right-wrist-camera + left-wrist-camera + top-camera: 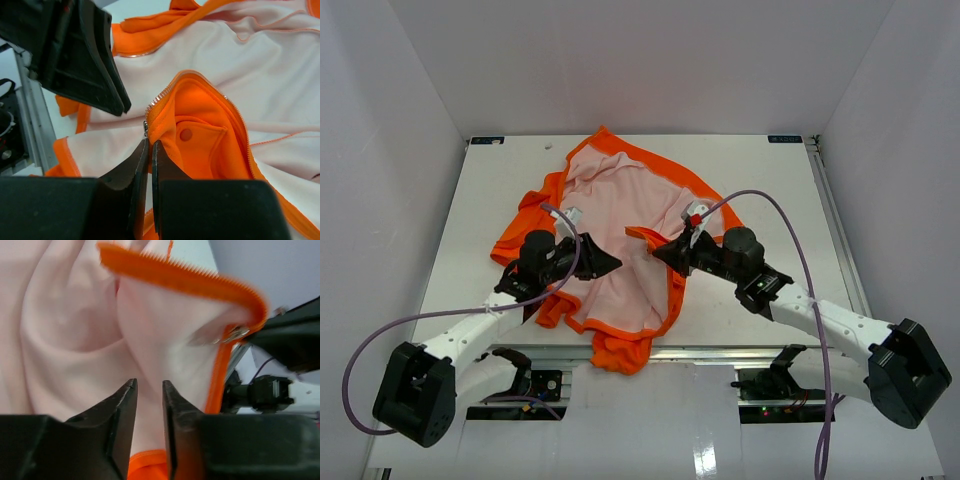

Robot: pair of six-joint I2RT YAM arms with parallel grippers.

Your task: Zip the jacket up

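At the jacket's raised zipper edge, right fingers pinch one end; left fingers, slightly apart and empty, point just below it, crosswise.

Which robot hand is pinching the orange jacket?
The right gripper: its fingers are shut on the zipper edge of the jacket, holding it raised. The left gripper shows a gap between its fingers, over the pink lining.

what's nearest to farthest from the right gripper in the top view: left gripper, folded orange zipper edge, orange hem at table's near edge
1. folded orange zipper edge, in the right gripper
2. left gripper, just left
3. orange hem, near table edge
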